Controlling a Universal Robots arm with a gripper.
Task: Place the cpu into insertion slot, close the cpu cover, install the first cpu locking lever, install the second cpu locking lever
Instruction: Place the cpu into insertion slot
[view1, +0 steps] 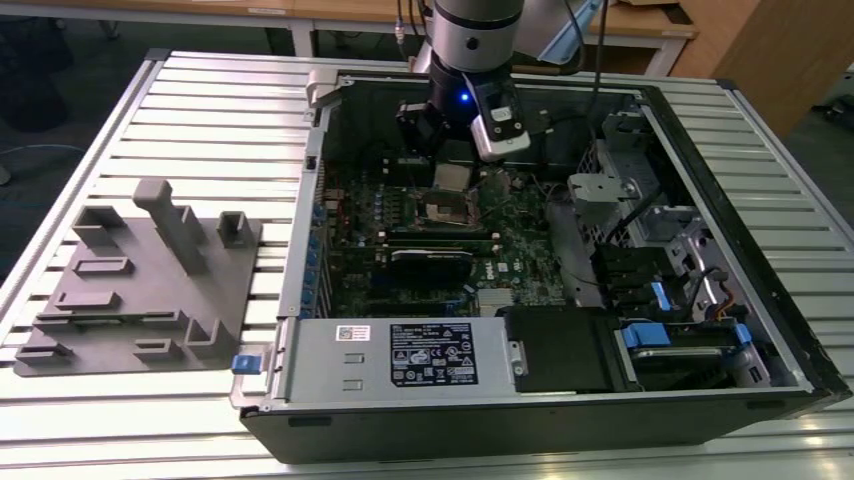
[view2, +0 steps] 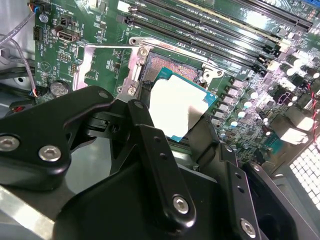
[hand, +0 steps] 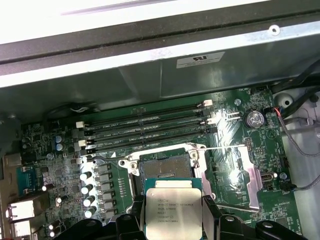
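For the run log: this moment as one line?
gripper: shut on cpu | cpu: over insertion slot, not seated | cpu cover: open

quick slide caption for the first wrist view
Hand holding the chip near the empty socket, its cover plate flipped open.

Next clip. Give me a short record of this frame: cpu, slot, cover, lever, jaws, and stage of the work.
cpu: clamped in the jaws, held just short of the slot, not seated
slot: empty, contacts exposed
cover: swung open, lying to one side of the slot
lever: one wire lever unlatched, swung out
jaws: shut on the cpu
case: lying open on the slatted table
stage: cpu not yet placed, cover not yet closed
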